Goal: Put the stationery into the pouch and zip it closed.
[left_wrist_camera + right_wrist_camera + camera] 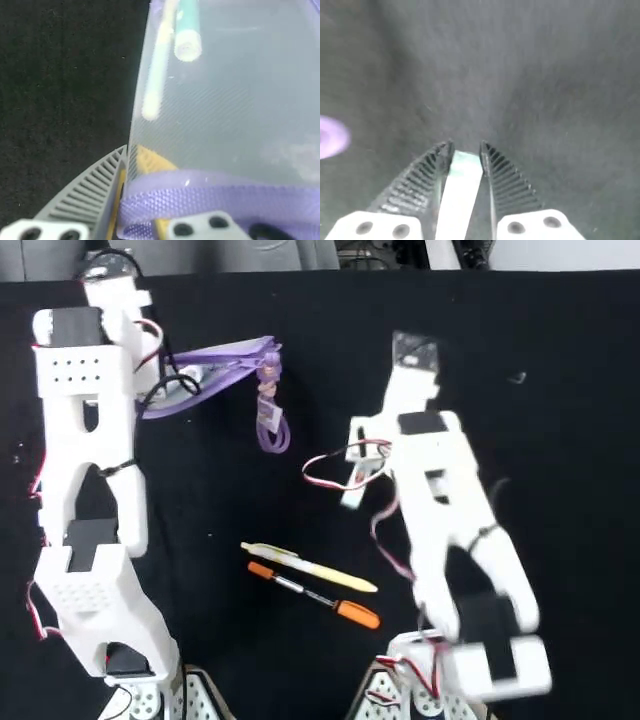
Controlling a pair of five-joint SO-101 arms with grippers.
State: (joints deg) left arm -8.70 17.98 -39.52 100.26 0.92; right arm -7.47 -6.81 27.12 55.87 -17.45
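Note:
The purple-edged clear pouch (215,370) is held off the black table at the back left, with my left gripper (168,390) shut on its edge. Close up, the left fingers (95,185) clamp the purple zipper band (210,192), and a green-tipped pen (187,30) and a pale pen (155,80) lie inside the pouch (230,100). My right gripper (414,350) is right of the pouch, apart from it, and shut (465,150) on a white object with a green end (460,185). A yellow highlighter (312,567) and an orange pen (318,598) lie side by side at the front centre.
A purple strap with a tag (270,415) hangs from the pouch's right end. Red and white cables (335,465) loop beside the right arm. A purple blur (331,136) shows at the edge of the right wrist view.

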